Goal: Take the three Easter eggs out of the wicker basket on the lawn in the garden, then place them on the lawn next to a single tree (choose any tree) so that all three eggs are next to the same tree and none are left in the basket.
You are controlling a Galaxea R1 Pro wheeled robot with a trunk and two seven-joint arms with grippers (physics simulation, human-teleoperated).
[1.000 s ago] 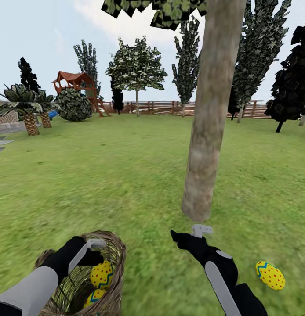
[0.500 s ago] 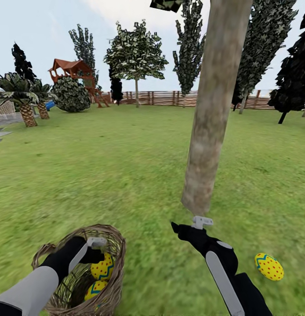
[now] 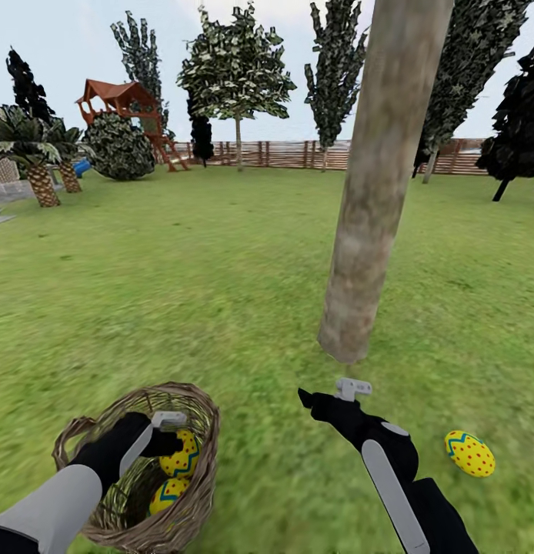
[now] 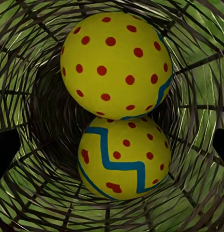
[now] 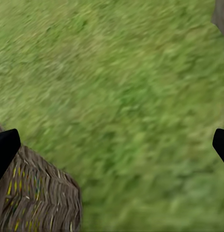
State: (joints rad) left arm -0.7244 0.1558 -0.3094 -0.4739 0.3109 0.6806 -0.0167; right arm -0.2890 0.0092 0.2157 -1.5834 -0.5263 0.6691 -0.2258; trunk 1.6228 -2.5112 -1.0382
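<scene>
We read no writing anywhere. Our left gripper (image 3: 173,440) reaches into the wicker basket (image 3: 191,508), jaws apart over two eggs (image 4: 116,65) (image 4: 124,159). The right gripper (image 3: 313,400) hangs open and empty near the tree (image 3: 367,231); the third egg (image 3: 469,453) still lies on the lawn (image 3: 221,292).

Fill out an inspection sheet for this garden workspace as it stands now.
Surface: lawn, green, slightly patchy grass.
Job's things: wicker basket on the grass holds two Easter eggs, touching each other; third egg lies on the grass near the tree.
Clutter: nothing seen.
Grippers: left tool reaches into the basket above the eggs, fingers spread, empty; right tool over grass by the trunk base, open, empty.
Cables: nothing seen.
Surroundings: wooden fence, playhouse, palms, dark columnar trees.
</scene>
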